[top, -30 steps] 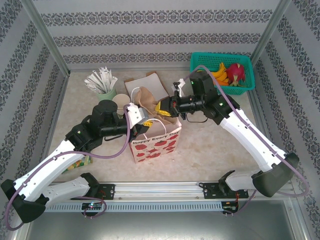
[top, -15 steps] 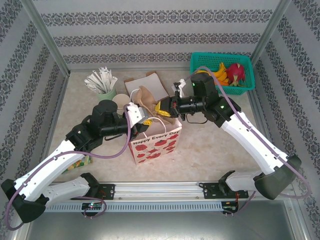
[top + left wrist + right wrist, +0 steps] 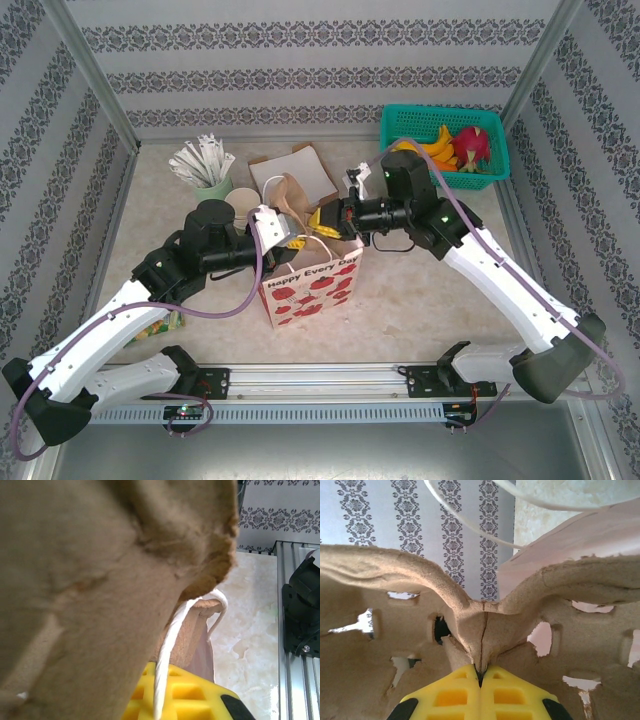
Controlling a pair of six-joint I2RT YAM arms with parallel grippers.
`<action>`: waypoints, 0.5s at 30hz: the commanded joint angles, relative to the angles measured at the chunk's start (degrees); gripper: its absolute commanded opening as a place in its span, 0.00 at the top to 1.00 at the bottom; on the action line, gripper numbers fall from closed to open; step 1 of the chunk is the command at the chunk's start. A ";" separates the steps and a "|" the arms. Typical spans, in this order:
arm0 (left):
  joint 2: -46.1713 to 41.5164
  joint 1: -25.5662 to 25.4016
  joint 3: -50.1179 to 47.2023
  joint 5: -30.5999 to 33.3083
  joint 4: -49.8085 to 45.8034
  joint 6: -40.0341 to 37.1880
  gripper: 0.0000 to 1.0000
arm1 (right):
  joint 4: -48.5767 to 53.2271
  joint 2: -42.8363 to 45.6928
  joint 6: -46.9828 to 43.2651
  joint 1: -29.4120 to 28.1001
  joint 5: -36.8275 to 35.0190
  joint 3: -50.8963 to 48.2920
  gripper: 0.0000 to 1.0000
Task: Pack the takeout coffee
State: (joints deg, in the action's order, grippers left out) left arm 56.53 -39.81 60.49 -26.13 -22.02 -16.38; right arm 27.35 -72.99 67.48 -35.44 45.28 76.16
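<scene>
Brown pulp cup carrier (image 3: pixel 370 575) sits over strawberry-print paper bag (image 3: pixel 310 290); right gripper (image 3: pixel 480 672) pinches it at 3 o'clock, left gripper (image 3: pixel 293 238) fingers pressed together.

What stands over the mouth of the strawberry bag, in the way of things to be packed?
The brown pulp cup carrier hangs across the mouth of the strawberry bag, pinched by the right gripper.

A blurred brown pulp board (image 3: pixel 90 590) fills the frame from the upper left down past the centre, its ragged edge curling at the upper right. Below that edge, a white cord (image 3: pixel 167 645) loops and drops to the bottom, crossing the yellow ribbed left pincer (image 3: pixel 187 695) at bottom centre. At right lies the pale marbled tabletop (image 3: pixel 247 625), then a metal rail (image 3: pixel 292 680) with a black arm part (image 3: pixel 302 605). Patterned wallpaper (image 3: pixel 280 517) shows in the upper right corner.
</scene>
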 commanded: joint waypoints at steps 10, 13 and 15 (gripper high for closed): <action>-3.62 -0.97 0.00 -6.15 -2.73 -1.90 0.97 | 7.01 -1.58 -4.93 2.26 -5.82 -1.45 1.00; -4.69 -1.05 0.50 -9.26 -3.44 -1.61 0.95 | 9.23 -2.09 -6.88 2.00 -6.98 -0.54 1.00; -4.84 -1.14 0.87 -11.83 -4.32 -1.64 0.93 | 13.07 -2.82 -10.31 1.47 -8.56 1.38 1.00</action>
State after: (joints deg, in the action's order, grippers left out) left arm 52.62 -39.83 59.86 -32.32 -24.38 -16.75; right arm 35.22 -74.78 62.17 -33.87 39.86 75.18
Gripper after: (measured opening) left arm 0.070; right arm 0.063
